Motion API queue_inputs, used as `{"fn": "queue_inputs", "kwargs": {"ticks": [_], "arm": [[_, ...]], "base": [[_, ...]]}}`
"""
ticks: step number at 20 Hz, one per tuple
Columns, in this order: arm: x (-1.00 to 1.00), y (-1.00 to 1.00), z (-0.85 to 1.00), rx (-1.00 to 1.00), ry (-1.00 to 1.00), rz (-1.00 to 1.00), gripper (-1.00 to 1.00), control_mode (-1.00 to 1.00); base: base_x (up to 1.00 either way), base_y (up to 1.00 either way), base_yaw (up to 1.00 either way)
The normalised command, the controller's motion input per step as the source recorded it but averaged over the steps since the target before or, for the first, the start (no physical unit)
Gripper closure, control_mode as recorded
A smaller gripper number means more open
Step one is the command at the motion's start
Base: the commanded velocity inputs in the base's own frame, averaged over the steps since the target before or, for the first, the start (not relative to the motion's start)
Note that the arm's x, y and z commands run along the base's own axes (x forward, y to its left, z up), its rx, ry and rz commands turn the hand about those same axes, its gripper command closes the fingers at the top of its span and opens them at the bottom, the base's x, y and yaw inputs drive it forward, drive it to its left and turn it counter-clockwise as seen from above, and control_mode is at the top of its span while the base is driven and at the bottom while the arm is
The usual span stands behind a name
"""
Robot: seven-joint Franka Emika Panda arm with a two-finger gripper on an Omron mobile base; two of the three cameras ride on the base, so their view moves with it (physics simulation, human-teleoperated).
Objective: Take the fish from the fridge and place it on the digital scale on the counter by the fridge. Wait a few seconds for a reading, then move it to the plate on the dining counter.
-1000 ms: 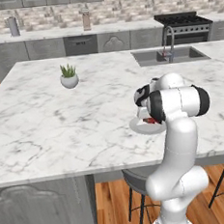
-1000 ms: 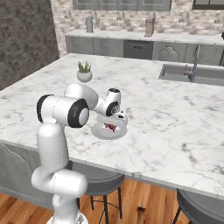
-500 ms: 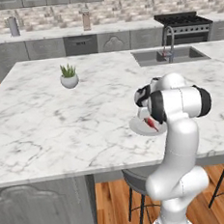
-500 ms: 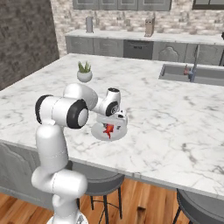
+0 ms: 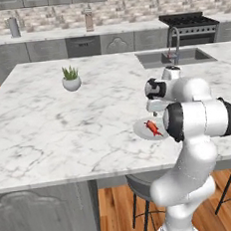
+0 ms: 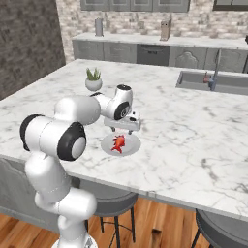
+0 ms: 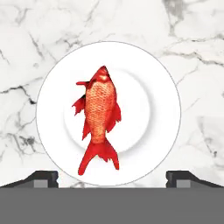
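Now the fish point(image 7: 99, 118) lies flat on the plate point(image 7: 162, 131), red-orange against pale grey, a little off the plate's middle, its tail reaching toward the rim. The plate sits on the dining counter point(image 5: 48, 124), near the front edge, with marble all around it. Above it hangs the gripper point(image 7: 111, 176), jaws spread wide, one dark fingertip point(image 7: 41, 177) on each side of the plate and nothing between them. From the right base view the gripper point(image 6: 124, 130) hovers just over the fish point(image 6: 117, 143), not touching. Further back on the marble a small potted plant point(image 5: 71, 79) stands well apart, and the sink point(image 5: 174, 58) sits beyond.
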Motion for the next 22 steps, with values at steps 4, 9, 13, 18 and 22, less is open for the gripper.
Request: {"fn": "queue_inputs", "kwargs": {"ticks": [4, 9, 13, 18, 22], "arm": [[-0.97, 0.17, 0.89, 0.00, -0.10, 0.00, -1.00, -1.00], [-1.00, 0.36, 0.96, 0.00, -0.09, 0.00, -1.00, -1.00], [-0.95, 0.41, 1.00, 0.00, -0.04, 0.00, -1.00, -1.00], [-0.81, 0.51, 0.77, 0.00, 0.00, 0.00, -1.00, -1.00], [-0.64, 0.55, 0.54, 0.00, 0.00, 0.00, -1.00, -1.00]], "base": [[0.00, 0.00, 0.00], [0.00, 0.00, 0.00], [0.00, 0.00, 0.00], [0.00, 0.00, 0.00], [0.00, 0.00, 0.00]]}}
